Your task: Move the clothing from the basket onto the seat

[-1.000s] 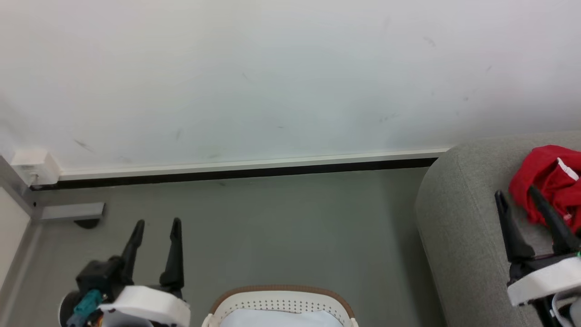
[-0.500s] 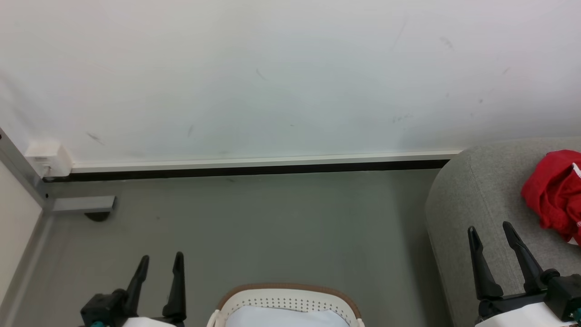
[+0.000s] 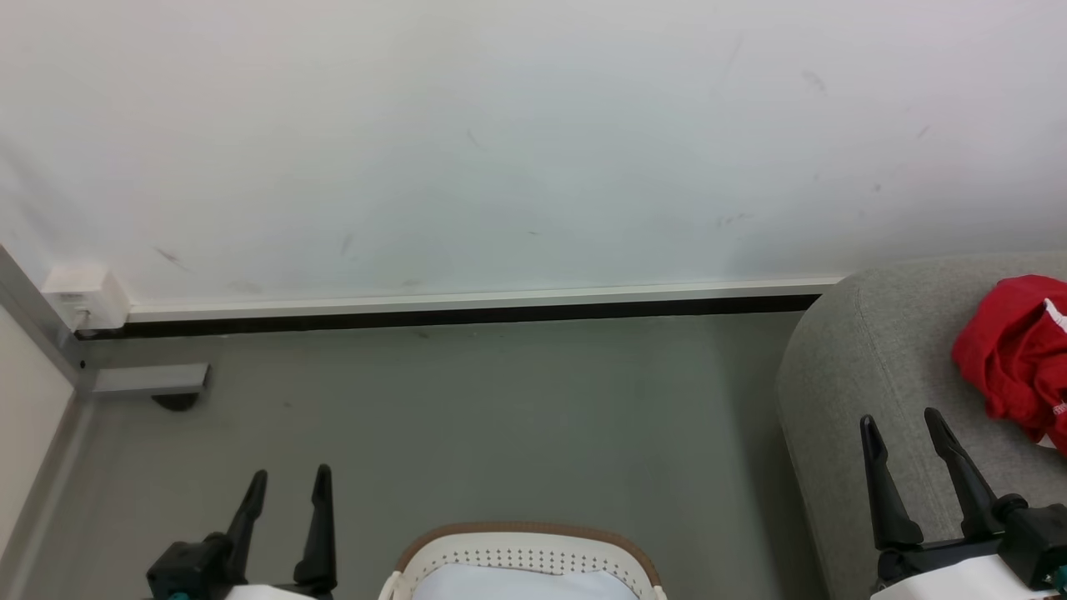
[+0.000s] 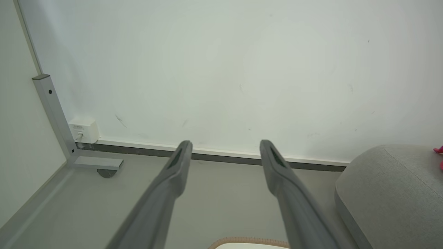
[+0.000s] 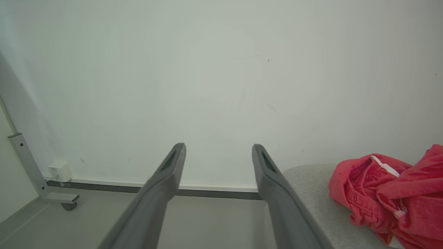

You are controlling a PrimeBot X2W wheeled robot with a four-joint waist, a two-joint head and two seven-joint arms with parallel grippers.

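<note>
Red clothing (image 3: 1009, 350) lies bunched on the grey seat (image 3: 867, 358).
My left tool (image 3: 292, 472) and right tool (image 3: 900, 417) stand wide and empty, the basket (image 3: 521, 552) low between them.

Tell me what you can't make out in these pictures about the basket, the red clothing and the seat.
- Basket: cut off by the head view's bottom edge. Its far rim and a pale patch inside show, so what it still holds cannot be told.
- Clothing: the red heap is cut by the right edge in the head view. The garment count is unclear.
- Seat: runs off the right and bottom edges, so its extent is unknown.
- Wall box: too small to read.
</note>
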